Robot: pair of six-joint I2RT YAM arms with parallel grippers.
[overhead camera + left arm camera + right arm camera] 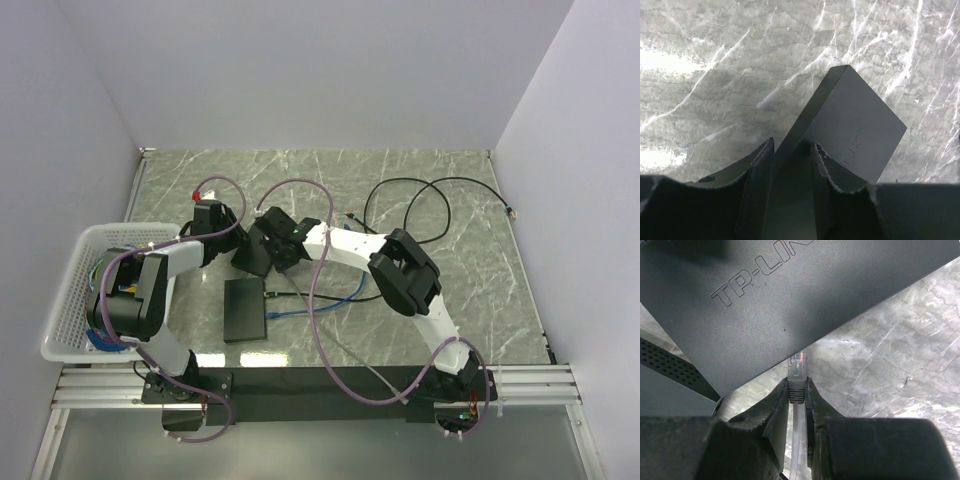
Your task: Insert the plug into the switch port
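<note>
right tool [797,390], lower centre, is clamped on the clear plug [797,366] under the tilted switch [790,295]; no port is seen, so alignment is advised before pushing.

Embossed "TP-LIN", cut off at the top edge, stands on the black switch [850,295], upper left in the right wrist view.

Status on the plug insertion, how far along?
Done: right end effector pinches the plug by its boot; left end effector clamps the switch. In hand: the plug's clear tip is close to the switch's edge, below the TP-LINK logo. Remaining: the plug is not seated, and no port shows in these views, so lining up and pushing in are still to do.
</note>
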